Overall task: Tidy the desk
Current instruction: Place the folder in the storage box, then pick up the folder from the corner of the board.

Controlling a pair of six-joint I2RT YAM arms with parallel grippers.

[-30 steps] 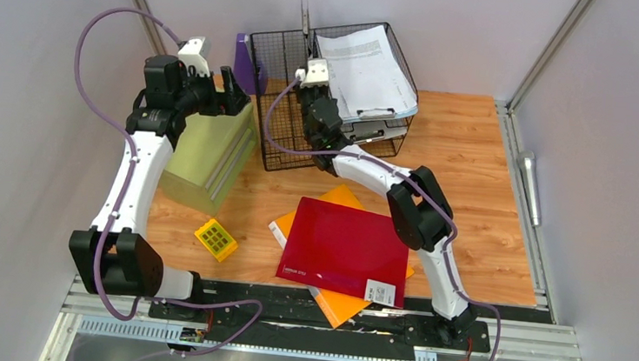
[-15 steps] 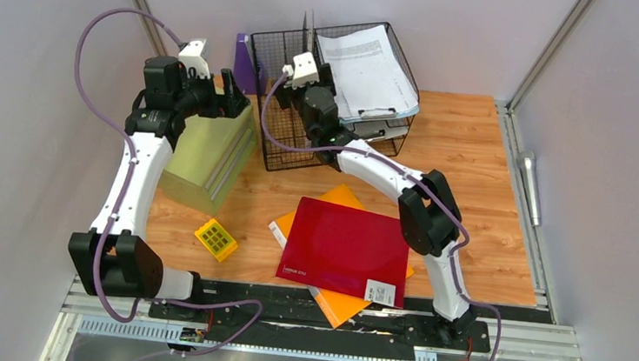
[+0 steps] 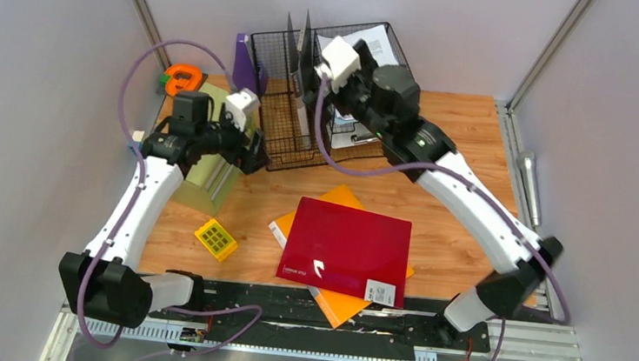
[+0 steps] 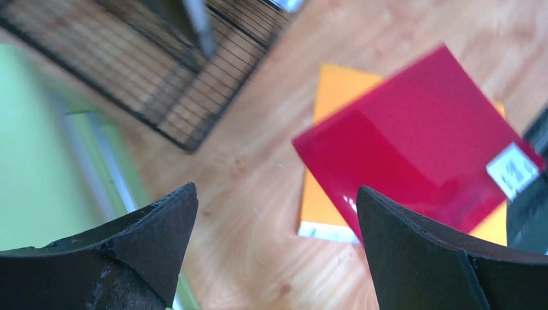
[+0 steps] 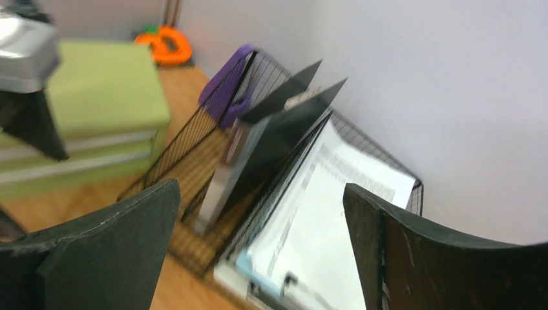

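Note:
The desk (image 3: 467, 150) is a light wood tabletop. A red folder (image 3: 345, 248) lies on an orange folder (image 3: 335, 306) near the front. My left gripper (image 3: 253, 153) hovers open between the green stack (image 3: 208, 166) and the black wire rack (image 3: 278, 138). In its wrist view the left gripper (image 4: 276, 190) has desk (image 4: 258, 213) and the edges of the red and orange folders between its fingers. My right gripper (image 3: 317, 83) is raised over the rack. It is open and empty (image 5: 262, 187) above the white papers (image 5: 336, 213) and upright dark folders (image 5: 278, 129).
A small yellow block (image 3: 216, 239) lies left of the folders. An orange object (image 3: 184, 77) and a purple item (image 3: 244, 56) sit at the back left. Grey walls and aluminium rails border the desk on both sides.
My right gripper has opened and lifted up and to the right, away from the rack's left bay. My left arm has swung down and right off the green stack, uncovering the orange object.

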